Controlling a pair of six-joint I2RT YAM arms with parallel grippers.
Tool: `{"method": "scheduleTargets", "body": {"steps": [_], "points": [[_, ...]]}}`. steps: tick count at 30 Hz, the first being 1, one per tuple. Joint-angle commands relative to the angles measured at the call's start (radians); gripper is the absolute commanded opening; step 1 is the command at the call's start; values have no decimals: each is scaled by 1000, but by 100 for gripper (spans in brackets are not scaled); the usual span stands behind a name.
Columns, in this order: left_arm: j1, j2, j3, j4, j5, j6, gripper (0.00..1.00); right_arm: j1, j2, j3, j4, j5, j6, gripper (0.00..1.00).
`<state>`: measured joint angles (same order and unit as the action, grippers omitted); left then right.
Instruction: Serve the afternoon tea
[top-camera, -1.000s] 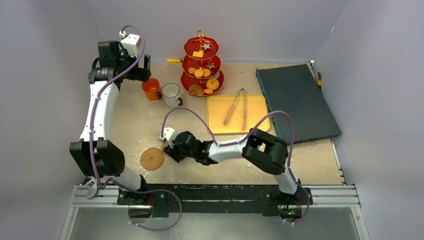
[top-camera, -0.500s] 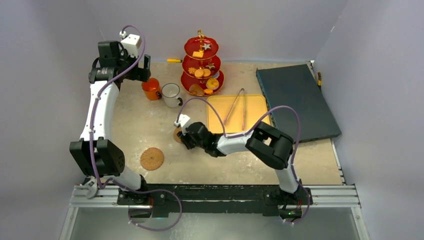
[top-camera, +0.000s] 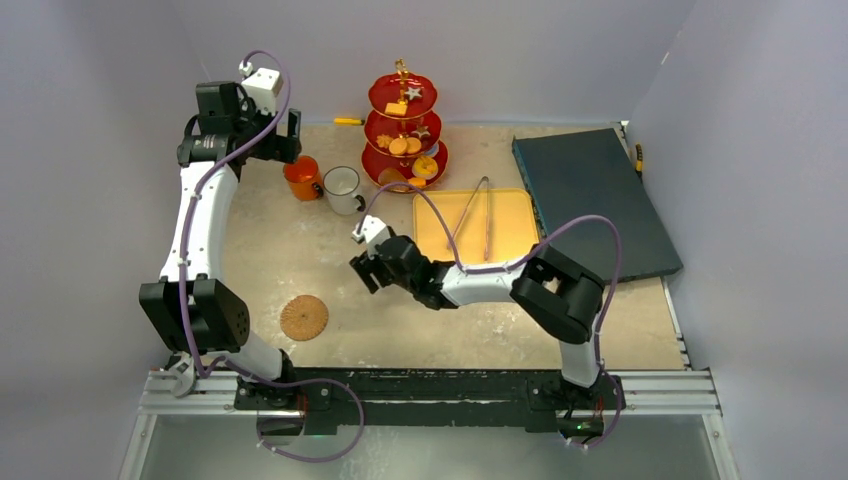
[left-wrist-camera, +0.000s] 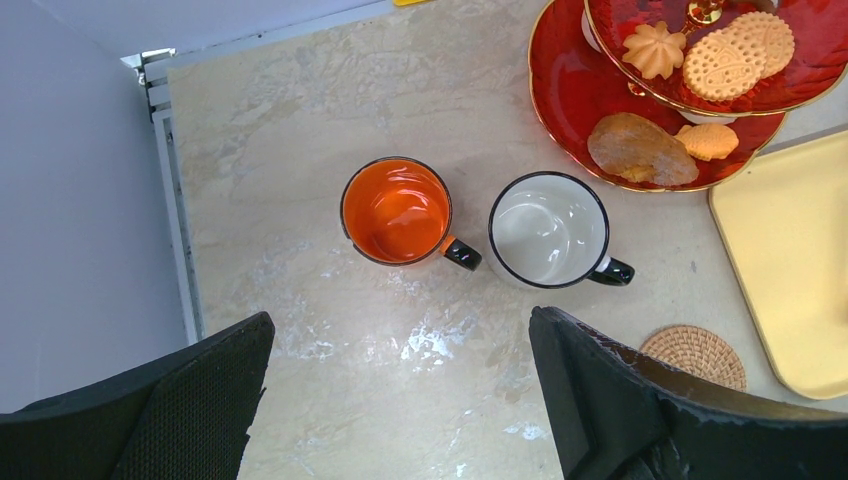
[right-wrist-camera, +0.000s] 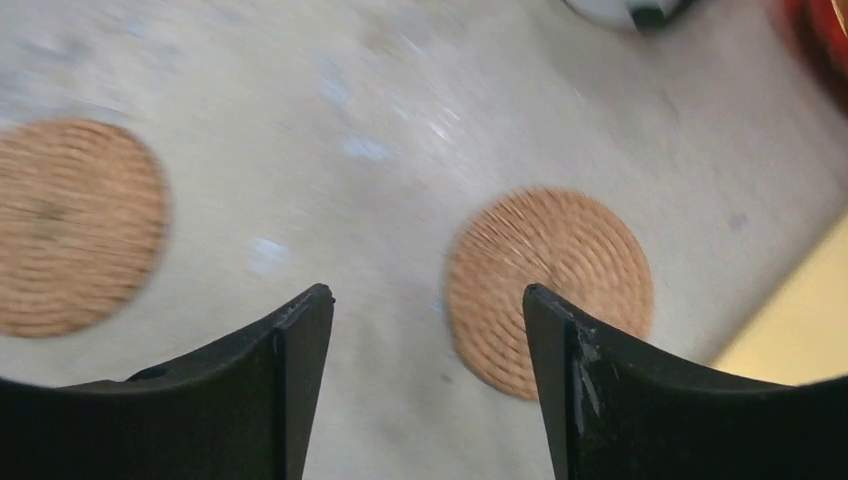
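My right jaws stand apart above the desk (right-wrist-camera: 330, 120); a blurred woven coaster (right-wrist-camera: 548, 285) lies partly between them, a second coaster (right-wrist-camera: 75, 225) far left.

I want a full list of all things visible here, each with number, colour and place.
red three-tier stand with gold handle: one, red, back centre.
small pastries and biscuits: several, orange, tan and white, on the stand's tiers.
orange mug: one, orange, back left.
white mug: one, white, between orange mug and stand.
flat yellow rectangular tray: one, yellow, in front of stand.
metal tongs: one, silver, on the tray.
round woven coasters: two, tan, one mid-table beside the tray, one front left.
dark flat board: one, blue-green, right side.
small yellow object: one, yellow, back edge.
left gripper: one, black, open above the mugs.
right gripper: one, black, open above a coaster.
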<state>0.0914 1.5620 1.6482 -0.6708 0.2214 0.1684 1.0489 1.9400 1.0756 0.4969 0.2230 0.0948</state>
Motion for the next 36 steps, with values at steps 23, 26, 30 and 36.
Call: {"method": "scheduleTargets", "body": {"steps": [23,26,30,36], "points": [[10,14,67,29,6,-8,99,271,278,410,-82,-347,-339,67],[11,16,70,27,3,-5,100,273,307,416,-72,-304,-342,67],[13,18,74,26,3,-5,99,271,346,430,-84,-239,-319,64],[16,17,72,23,0,-2,99,212,352,420,-51,-226,-264,56]]}}
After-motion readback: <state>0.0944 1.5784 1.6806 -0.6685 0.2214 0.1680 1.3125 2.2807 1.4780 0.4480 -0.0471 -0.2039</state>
